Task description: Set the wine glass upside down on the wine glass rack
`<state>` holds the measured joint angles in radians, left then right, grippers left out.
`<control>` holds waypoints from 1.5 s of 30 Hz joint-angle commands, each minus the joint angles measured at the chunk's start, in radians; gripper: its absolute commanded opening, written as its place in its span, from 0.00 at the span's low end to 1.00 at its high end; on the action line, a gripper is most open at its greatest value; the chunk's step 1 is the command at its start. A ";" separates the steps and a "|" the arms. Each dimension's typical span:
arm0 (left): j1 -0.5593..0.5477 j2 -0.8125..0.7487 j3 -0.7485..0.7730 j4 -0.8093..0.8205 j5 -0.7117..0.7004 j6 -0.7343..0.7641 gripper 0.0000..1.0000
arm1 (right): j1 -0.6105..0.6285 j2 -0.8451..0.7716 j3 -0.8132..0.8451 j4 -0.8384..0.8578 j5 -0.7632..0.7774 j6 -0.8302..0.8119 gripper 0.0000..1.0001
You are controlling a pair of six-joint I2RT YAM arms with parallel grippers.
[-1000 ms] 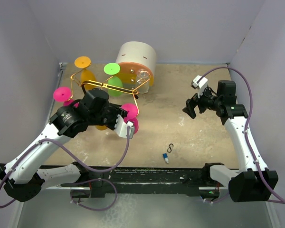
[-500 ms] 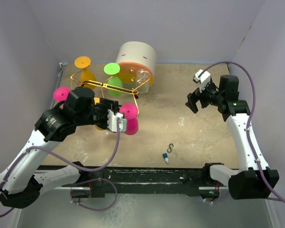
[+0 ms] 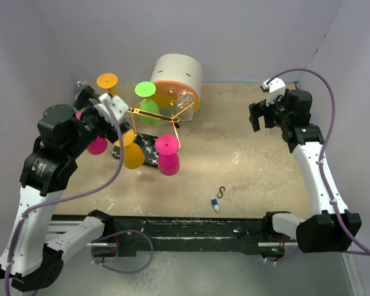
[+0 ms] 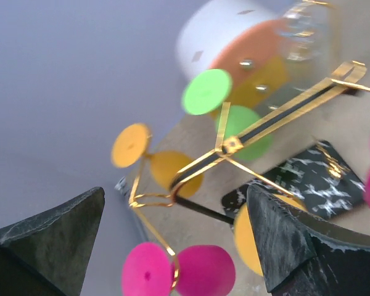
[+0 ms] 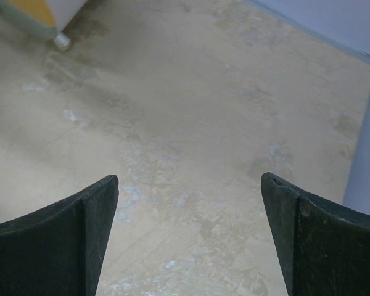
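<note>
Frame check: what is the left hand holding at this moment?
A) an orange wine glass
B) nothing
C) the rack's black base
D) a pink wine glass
B: in the left wrist view the left hand has its fingers spread wide with nothing between them, while the pink wine glass hangs upside down on the rack, apart from the hand.

The wine glass rack (image 3: 154, 113) is formed of shiny gold metal; the table (image 3: 246, 172) is finished matt and rough.
</note>
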<state>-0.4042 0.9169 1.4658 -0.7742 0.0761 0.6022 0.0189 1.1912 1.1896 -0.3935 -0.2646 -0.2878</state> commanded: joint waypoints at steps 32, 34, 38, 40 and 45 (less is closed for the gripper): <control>0.335 -0.077 -0.235 0.337 -0.161 -0.458 0.99 | -0.004 -0.235 0.105 0.050 0.271 0.172 1.00; 0.336 -0.081 -0.237 0.332 -0.154 -0.455 0.99 | -0.004 -0.241 0.094 0.075 0.316 0.156 1.00; 0.340 -0.095 -0.239 0.323 -0.137 -0.447 0.99 | -0.004 -0.265 0.082 0.053 0.320 0.142 1.00; 0.343 -0.107 -0.241 0.318 -0.131 -0.447 0.99 | -0.004 -0.280 0.083 0.034 0.304 0.135 1.00; 0.343 -0.134 -0.240 0.303 -0.126 -0.452 0.99 | -0.006 -0.323 0.068 0.021 0.248 0.127 1.00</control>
<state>-0.0692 0.8104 1.2278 -0.4911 -0.0723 0.1715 0.0185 0.9123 1.2579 -0.3786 0.0257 -0.1417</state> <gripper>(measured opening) 0.991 0.998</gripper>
